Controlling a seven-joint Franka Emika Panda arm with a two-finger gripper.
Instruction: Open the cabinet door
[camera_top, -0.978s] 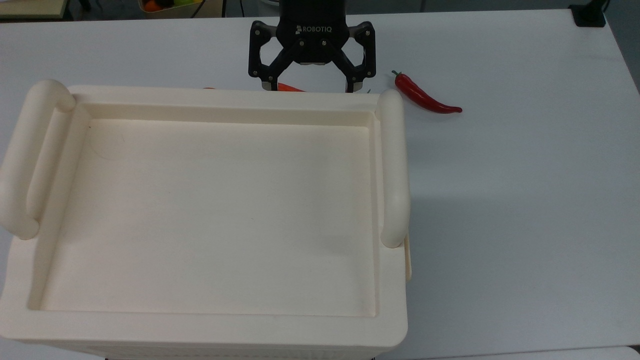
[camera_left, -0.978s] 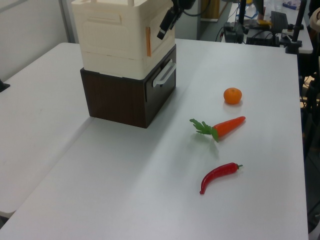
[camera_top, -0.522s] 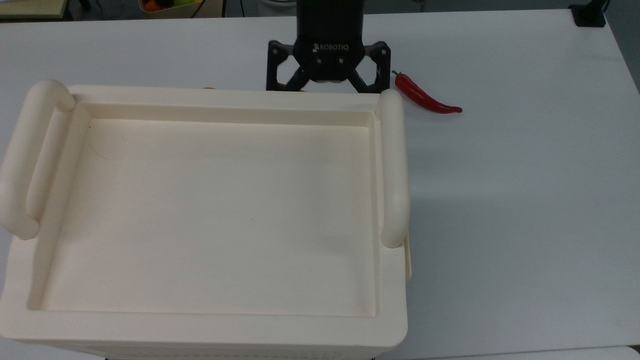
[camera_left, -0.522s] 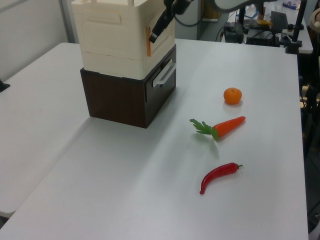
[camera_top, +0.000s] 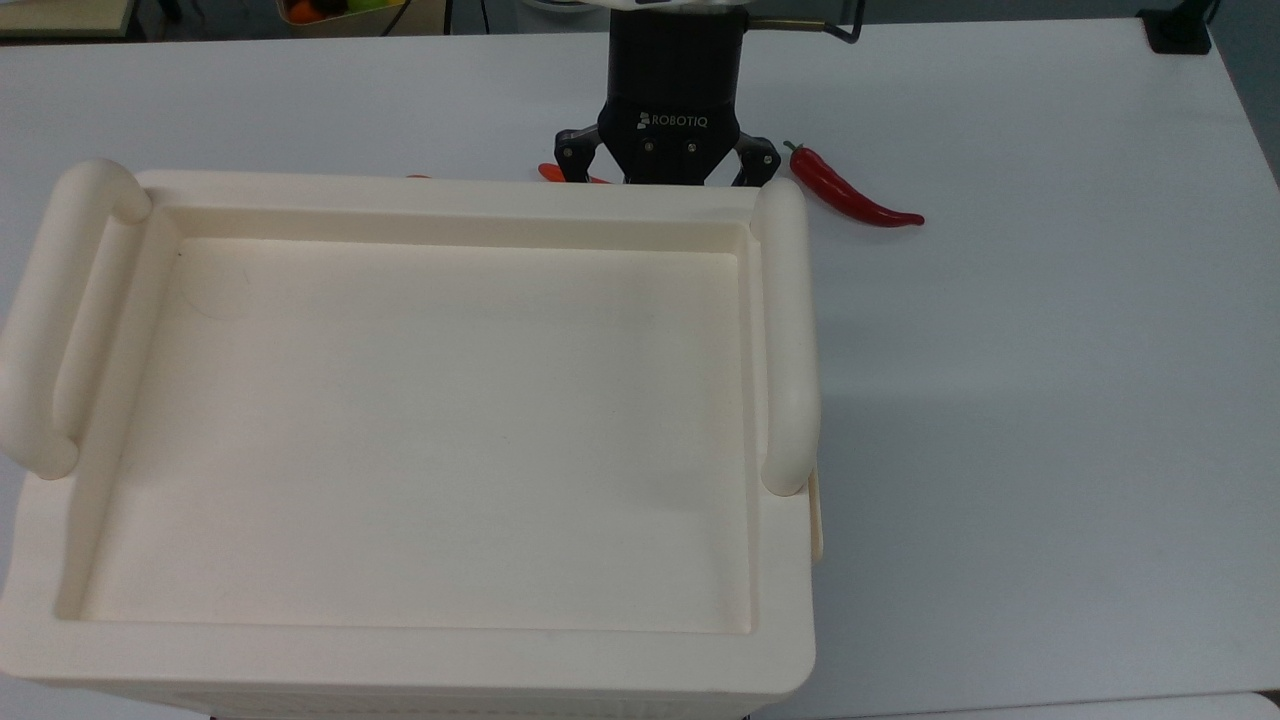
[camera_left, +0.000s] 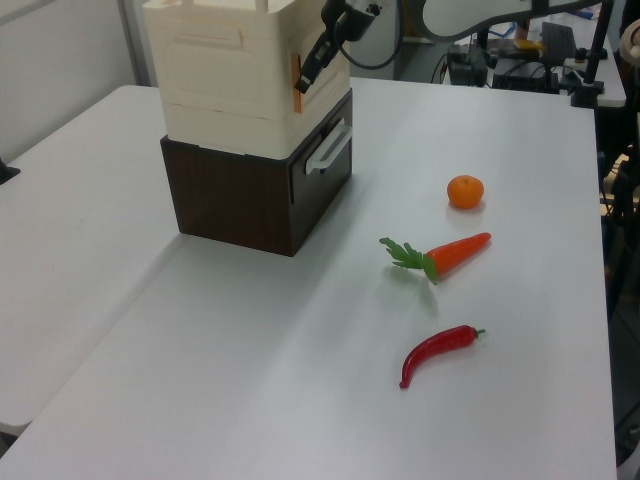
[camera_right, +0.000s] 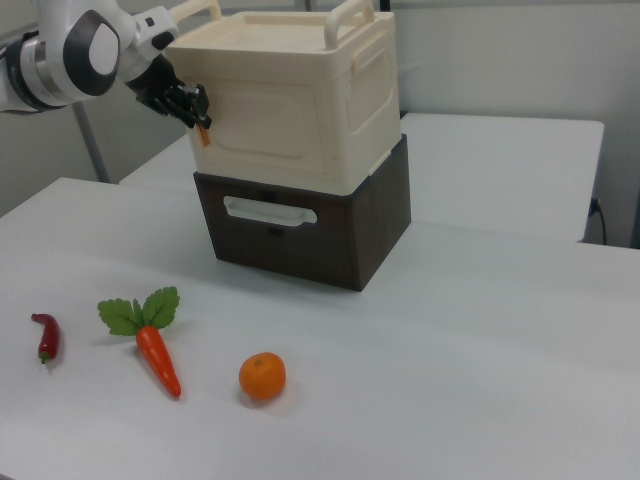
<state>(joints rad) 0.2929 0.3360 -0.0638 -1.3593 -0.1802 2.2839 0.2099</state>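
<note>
Cabinet (camera_right: 300, 110) stacked on a dark drawer unit (camera_right: 300, 225) on the worktop (camera_right: 450, 350), cabinet door (camera_right: 265, 120) seen flush on its front, gripper (camera_right: 197, 112) pressed at the door's orange tab (camera_right: 203, 132), fingertips hidden, grip cannot be judged.

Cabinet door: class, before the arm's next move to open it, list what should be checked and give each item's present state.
1. Cabinet door shut, flush with the cabinet: ok.
2. Tool at the orange handle on the door's edge: ok.
3. Table in front of the door free for the swing; carrot, orange and chili lie apart from it: ok.
4. Drawer of the dark base under the cabinet closed: ok.
5. Which edge carries the hinges: cannot tell.
</note>
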